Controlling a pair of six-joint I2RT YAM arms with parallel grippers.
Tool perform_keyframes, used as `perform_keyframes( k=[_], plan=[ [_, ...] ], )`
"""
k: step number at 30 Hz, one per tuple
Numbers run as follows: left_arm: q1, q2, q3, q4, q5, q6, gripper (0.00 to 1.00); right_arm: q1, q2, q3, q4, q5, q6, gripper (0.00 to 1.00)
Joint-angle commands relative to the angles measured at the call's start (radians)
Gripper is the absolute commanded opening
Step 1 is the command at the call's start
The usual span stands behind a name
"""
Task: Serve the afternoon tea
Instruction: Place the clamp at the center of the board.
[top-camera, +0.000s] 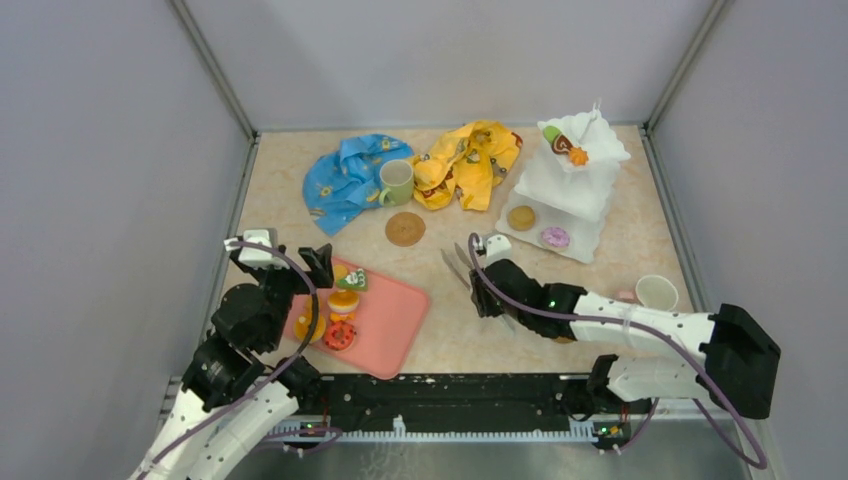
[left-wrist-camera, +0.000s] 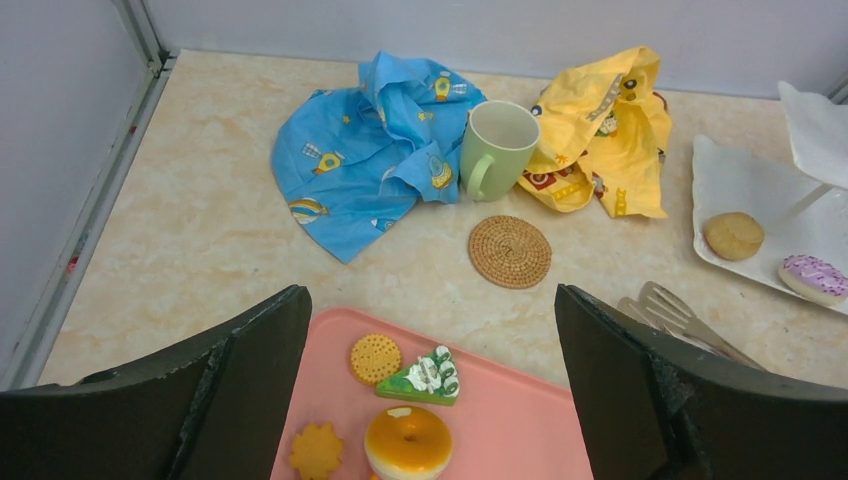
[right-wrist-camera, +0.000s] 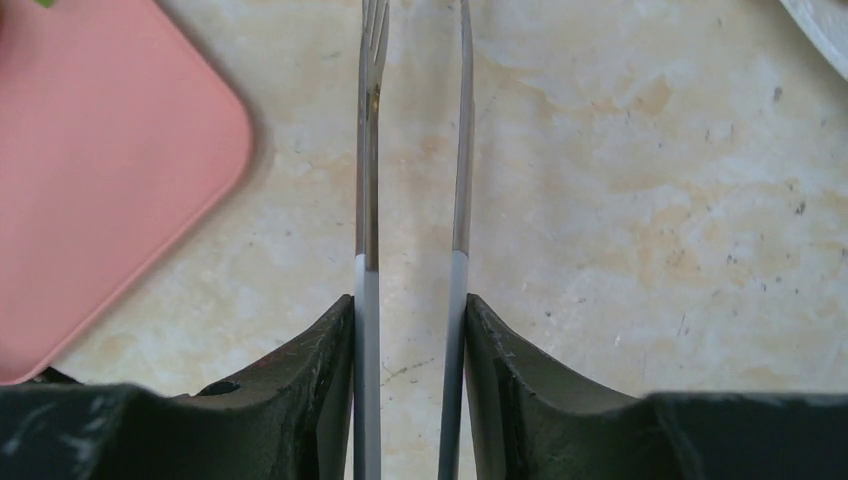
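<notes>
Several pastries (left-wrist-camera: 408, 440) sit on the pink tray (left-wrist-camera: 520, 430) by my spread left gripper (left-wrist-camera: 430, 296); my right gripper (right-wrist-camera: 410, 310) clasps tongs (right-wrist-camera: 366, 150) (arms apart). Too hard a pinch could squirt one off before the stand (top-camera: 575, 190).

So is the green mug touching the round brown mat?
Apart. The left wrist view shows a strip of bare table between the green mug and the round mat lying in front of it.

far edge: blue cloth (top-camera: 345, 180), mug (top-camera: 396, 182), yellow cloth (top-camera: 465, 165) | far-right corner: stand (top-camera: 575, 190) | near-left corner: tray (top-camera: 390, 325) | free: counter (top-camera: 275, 215) along left edge
</notes>
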Motion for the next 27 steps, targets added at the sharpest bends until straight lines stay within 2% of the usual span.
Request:
perform_keyframes(
  k=[1,7,18,27],
  plan=[
    [0.003,-0.002,-0.041,0.076,0.003,0.007,0.99,-0.009,-0.015,-0.04,-0.015,0.116,0.171,0.41],
    [0.004,0.007,-0.045,0.076,-0.001,0.015,0.99,-0.008,0.074,-0.054,-0.048,0.091,0.27,0.47],
    [0.003,0.015,-0.05,0.077,-0.002,0.016,0.99,-0.007,0.162,-0.03,-0.097,0.059,0.282,0.51],
    [0.003,0.014,-0.052,0.077,-0.008,0.019,0.99,-0.009,0.219,0.011,-0.171,0.028,0.273,0.58]
  ],
)
